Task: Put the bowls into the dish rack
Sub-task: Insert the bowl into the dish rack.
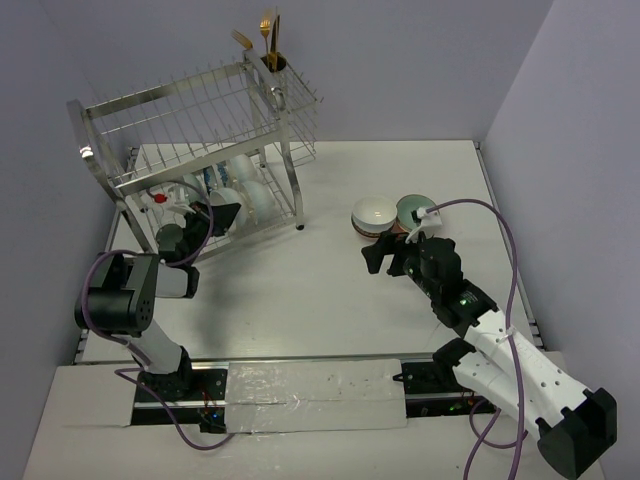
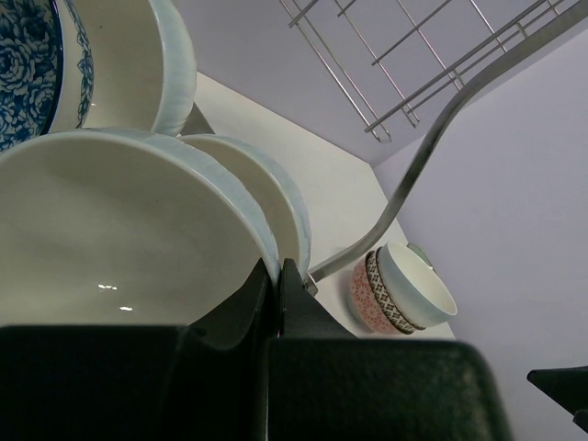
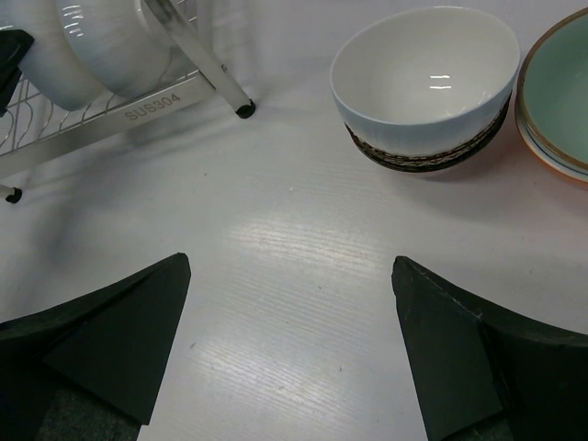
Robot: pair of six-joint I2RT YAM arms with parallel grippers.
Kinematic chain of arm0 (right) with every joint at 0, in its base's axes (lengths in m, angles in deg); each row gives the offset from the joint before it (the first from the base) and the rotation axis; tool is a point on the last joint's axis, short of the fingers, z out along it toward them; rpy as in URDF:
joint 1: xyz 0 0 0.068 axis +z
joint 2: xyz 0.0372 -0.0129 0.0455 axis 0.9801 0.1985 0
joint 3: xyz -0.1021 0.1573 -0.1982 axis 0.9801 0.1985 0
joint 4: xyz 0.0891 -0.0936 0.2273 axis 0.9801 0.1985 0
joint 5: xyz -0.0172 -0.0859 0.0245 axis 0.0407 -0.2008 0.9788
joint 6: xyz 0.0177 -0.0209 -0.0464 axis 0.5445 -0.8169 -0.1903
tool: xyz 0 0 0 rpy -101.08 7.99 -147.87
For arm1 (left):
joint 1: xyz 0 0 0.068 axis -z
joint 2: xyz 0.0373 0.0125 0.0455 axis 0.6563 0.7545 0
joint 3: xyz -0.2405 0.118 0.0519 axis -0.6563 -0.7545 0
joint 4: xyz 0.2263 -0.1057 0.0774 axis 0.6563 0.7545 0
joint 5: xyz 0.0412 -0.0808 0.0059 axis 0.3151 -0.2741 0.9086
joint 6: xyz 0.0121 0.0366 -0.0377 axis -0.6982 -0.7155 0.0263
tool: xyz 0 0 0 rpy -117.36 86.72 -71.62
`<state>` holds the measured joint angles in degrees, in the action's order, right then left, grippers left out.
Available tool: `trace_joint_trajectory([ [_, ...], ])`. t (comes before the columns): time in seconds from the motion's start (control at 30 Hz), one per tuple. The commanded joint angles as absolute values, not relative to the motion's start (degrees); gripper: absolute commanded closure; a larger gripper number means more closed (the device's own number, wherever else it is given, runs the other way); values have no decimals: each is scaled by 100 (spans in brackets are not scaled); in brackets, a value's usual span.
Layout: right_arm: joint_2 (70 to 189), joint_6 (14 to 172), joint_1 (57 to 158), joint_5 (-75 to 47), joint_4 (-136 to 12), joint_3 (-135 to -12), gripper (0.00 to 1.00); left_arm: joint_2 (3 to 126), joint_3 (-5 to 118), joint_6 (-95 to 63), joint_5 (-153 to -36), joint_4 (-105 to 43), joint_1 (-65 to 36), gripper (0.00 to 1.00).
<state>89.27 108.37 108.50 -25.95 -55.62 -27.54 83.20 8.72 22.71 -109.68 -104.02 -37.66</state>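
The silver wire dish rack (image 1: 190, 130) stands at the back left, with several white bowls (image 1: 250, 195) on its lower tier. My left gripper (image 1: 228, 213) is inside that tier, shut on the rim of a white bowl (image 2: 119, 257), which leans against another white bowl (image 2: 276, 197). My right gripper (image 1: 385, 256) is open and empty above the table. Just beyond it sit a white bowl on a stack of patterned bowls (image 3: 423, 78) and a stack with a teal-inside bowl on top (image 3: 556, 92). Both stacks show in the top view (image 1: 373, 212) (image 1: 415, 210).
A blue-flowered bowl (image 2: 28, 64) and another white bowl (image 2: 138, 55) stand further along the rack. A cup with gold cutlery (image 1: 270, 45) sits at the rack's top corner. A rack leg (image 3: 241, 107) is near my right gripper's left side. Walls close in both sides.
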Motion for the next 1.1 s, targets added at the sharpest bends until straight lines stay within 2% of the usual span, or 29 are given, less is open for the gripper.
trace_joint_trajectory([
  [0.0,8917,10722,10826,-2497,-5858,-2677,2,8367,1057,2184,-11091,-13557,-3750,100],
  [1.07,9084,10635,10826,-2269,-5981,-2668,3,8815,1321,2254,-11267,-13566,-3610,100],
])
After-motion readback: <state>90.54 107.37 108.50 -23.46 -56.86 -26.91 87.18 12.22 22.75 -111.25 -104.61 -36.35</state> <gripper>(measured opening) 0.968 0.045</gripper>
